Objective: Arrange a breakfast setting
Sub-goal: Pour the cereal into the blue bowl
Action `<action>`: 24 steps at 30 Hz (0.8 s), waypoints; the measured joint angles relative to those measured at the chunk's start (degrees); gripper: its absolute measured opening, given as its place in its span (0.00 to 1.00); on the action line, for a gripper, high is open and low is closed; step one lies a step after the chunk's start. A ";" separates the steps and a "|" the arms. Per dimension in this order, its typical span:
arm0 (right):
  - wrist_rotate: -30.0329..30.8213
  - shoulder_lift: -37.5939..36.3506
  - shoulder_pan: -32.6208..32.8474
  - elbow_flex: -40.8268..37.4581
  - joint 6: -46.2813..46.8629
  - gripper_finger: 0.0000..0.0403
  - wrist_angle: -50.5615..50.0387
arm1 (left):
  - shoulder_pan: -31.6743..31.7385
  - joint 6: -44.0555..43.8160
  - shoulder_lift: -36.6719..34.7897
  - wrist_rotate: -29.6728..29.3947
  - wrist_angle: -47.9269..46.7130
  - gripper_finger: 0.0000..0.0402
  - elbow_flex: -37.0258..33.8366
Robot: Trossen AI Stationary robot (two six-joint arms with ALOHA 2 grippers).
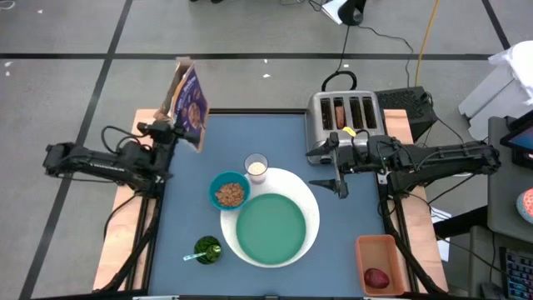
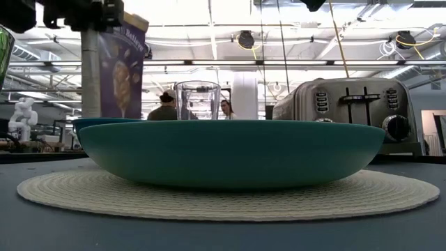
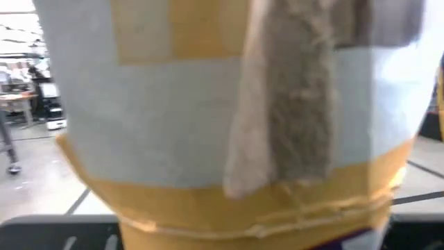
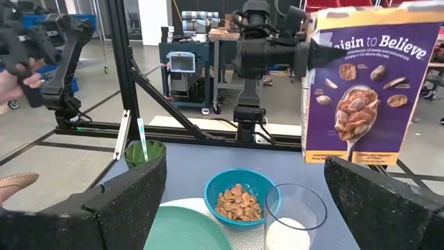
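Left gripper (image 1: 171, 127) sits at the table's (image 1: 187, 200) 10 o'clock corner, clamped on the purple cereal box (image 1: 190, 104) and holding it off the surface, tilted. In the right wrist view the box (image 4: 364, 90) hangs upright in that gripper (image 4: 305, 55), beyond the bowl and glass. Left wrist view is filled by the box's flaps (image 3: 277, 104), with the lab showing past its left edge.

Green cup (image 1: 207, 248) with a straw at about 7 o'clock on the table, well apart from the rest.

Small teal bowl (image 1: 229, 192) with cereal in it, just left of centre, resting on the edge of the larger white woven placemat. Glass of milk (image 1: 256, 167) at the bowl's 1 o'clock, just beside it, partly filled.

Teal plate (image 1: 271, 229) sits on the white placemat, centre to 6 o'clock.

Right gripper (image 1: 337, 177) hovers at the teal plate's 1 o'clock, jaws wide apart, holding nothing. Silver toaster (image 1: 346, 117) at the table's 1 o'clock, behind the gripper.

Red apple (image 1: 376, 277) lies in an orange tray (image 1: 366, 248) at the 5 o'clock corner.
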 joint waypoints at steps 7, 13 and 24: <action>0.00 0.00 0.00 0.00 0.02 0.95 -0.02 | 2.79 -1.51 0.00 -4.71 0.00 0.26 -2.93; -0.01 0.00 0.00 0.03 0.01 0.95 -0.14 | 3.75 -2.98 0.00 -6.06 0.00 0.26 -5.12; -0.01 0.00 -0.02 0.04 0.02 0.95 -0.44 | 3.88 -10.34 -0.12 -6.56 0.52 0.26 -10.71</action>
